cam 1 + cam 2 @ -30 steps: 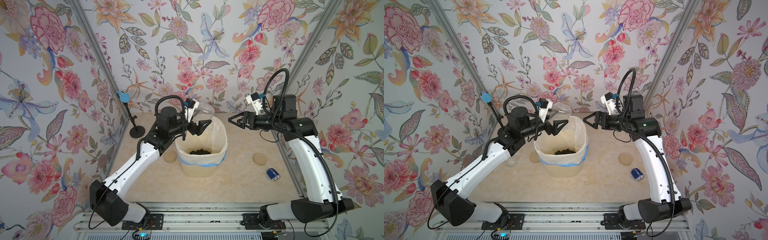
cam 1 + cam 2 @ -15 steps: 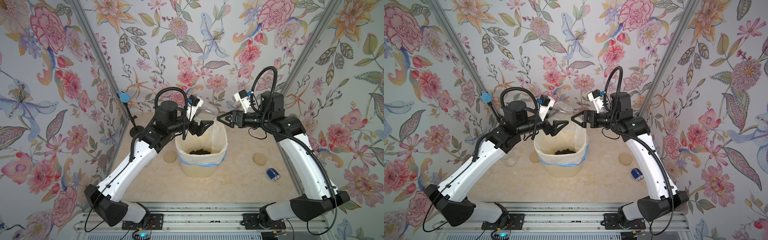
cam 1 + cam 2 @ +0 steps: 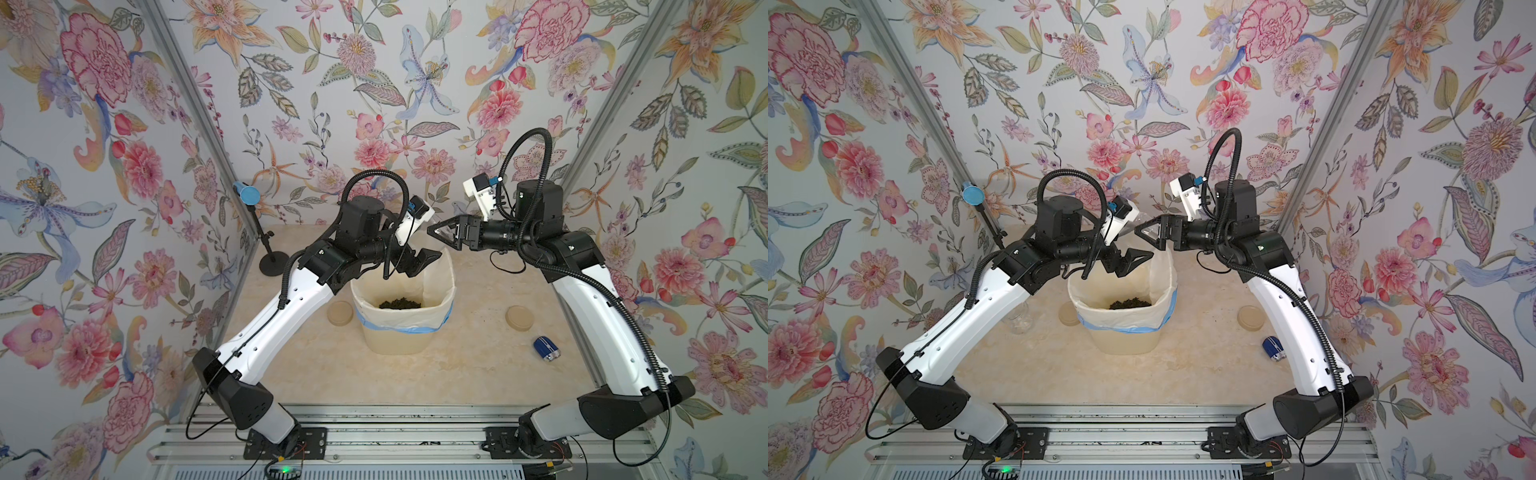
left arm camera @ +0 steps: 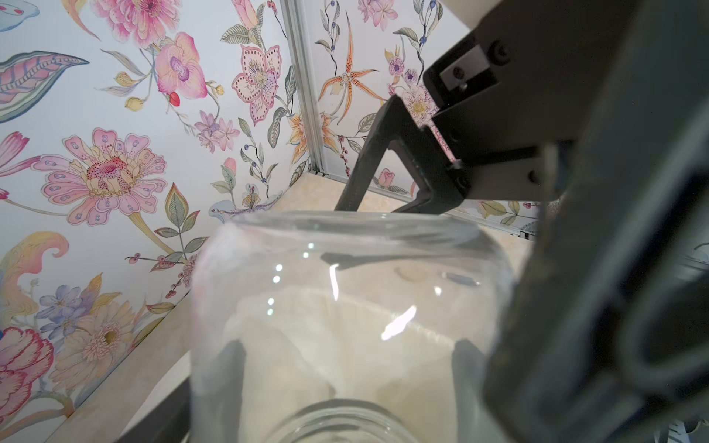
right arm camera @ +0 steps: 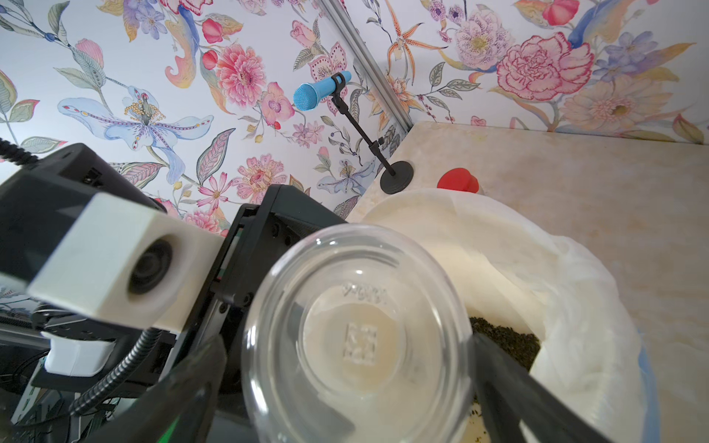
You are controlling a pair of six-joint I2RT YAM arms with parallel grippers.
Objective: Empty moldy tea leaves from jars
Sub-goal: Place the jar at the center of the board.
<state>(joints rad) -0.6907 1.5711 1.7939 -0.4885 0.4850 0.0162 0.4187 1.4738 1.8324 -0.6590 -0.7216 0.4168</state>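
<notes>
The left gripper (image 4: 347, 345) is clamped on a small, squat clear jar (image 4: 345, 268) of smooth see-through glass or plastic. One finger sits on each side of its belly, the open mouth is nearest the left wrist, and the flat base points away from those fingers. The right gripper (image 5: 347, 339) has its fingers (image 5: 510, 387) spread wide, one on either side of that base; whether they touch the wall I cannot tell. The jar looks empty, with nothing dark inside it in either wrist view. Below both sets of fingers stands the big cream bin (image 3: 399, 340) with a white liner, and the dark, crumbly tea leaves (image 3: 400, 304) lie heaped at its bottom. By my judgement the jar, holding nothing, will be light, stiff and slick. Its wall offers the pads no texture to bite on, and if it is glass a knock or a drop onto the table could crack it. The rounded edge where wall meets base would likely squirt out from between closing fingers. The right fingers would do better to close on the straight, widest part of the wall, just beyond the left fingertips and square across the middle. One grip ought to be firm before the other lets go, and above the bin a slip would land in the soft liner.
</notes>
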